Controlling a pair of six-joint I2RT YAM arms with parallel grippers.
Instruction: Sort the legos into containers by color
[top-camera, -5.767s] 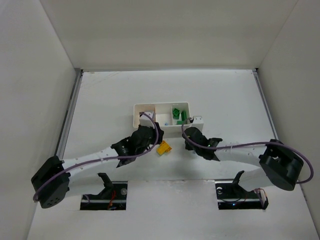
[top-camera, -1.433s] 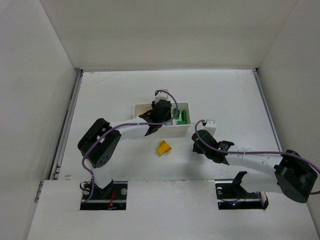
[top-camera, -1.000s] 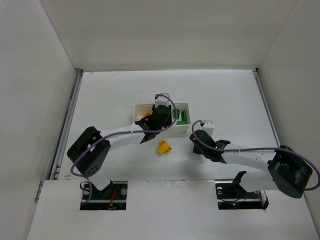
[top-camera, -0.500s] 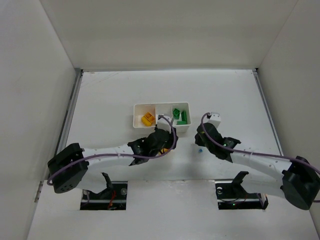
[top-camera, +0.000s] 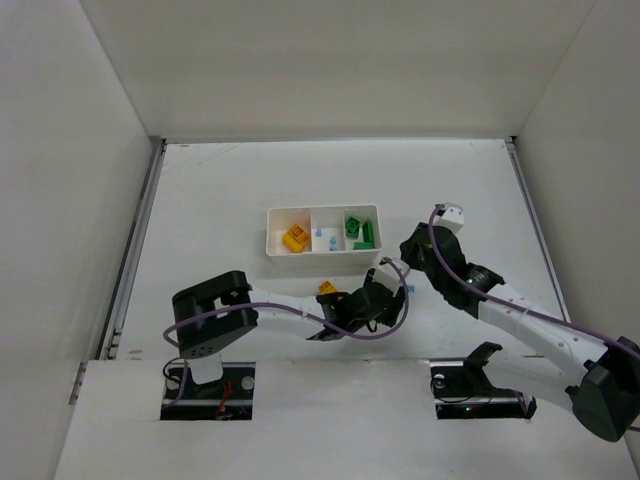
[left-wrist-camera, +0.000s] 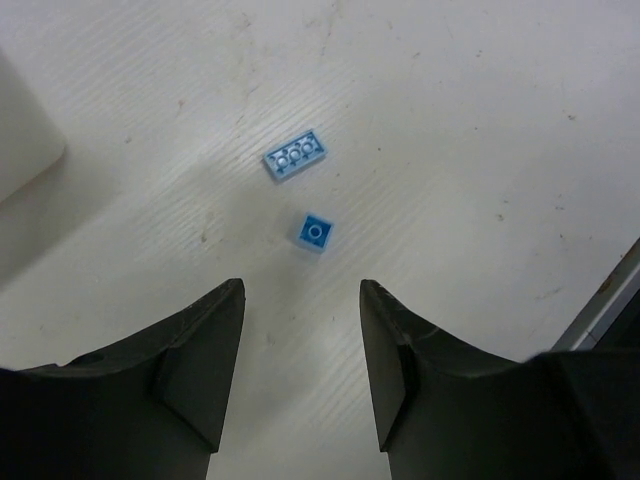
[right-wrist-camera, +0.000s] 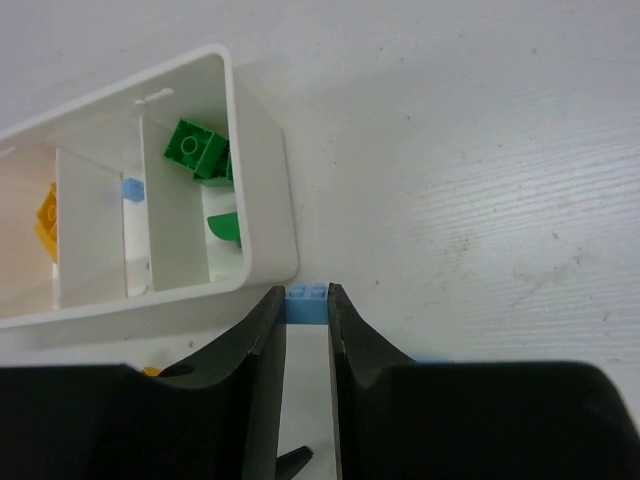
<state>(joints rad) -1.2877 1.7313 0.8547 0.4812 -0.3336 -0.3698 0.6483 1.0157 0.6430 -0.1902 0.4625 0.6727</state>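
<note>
The white tray (top-camera: 322, 252) holds yellow-orange legos (top-camera: 294, 238) in its left compartment, pale blue ones (top-camera: 320, 236) in the middle and green ones (top-camera: 358, 229) on the right. My right gripper (right-wrist-camera: 307, 292) is shut on a pale blue lego (right-wrist-camera: 308, 303), just off the tray's (right-wrist-camera: 262, 190) near right corner; in the top view it (top-camera: 410, 262) is right of the tray. My left gripper (left-wrist-camera: 300, 290) is open and empty above two blue legos on the table, a flat one (left-wrist-camera: 296, 155) and a tiny one (left-wrist-camera: 315, 231). A yellow lego (top-camera: 327, 289) lies in front of the tray.
The left arm (top-camera: 290, 312) stretches rightward across the near table, its gripper (top-camera: 388, 296) close under the right arm's. White walls enclose the table on three sides. The tray's corner (left-wrist-camera: 20, 140) shows at the left wrist view's left edge.
My left arm has swung from the tray down and to the right, past the yellow lego, to the blue legos. My right gripper has drawn back up and to the right.
</note>
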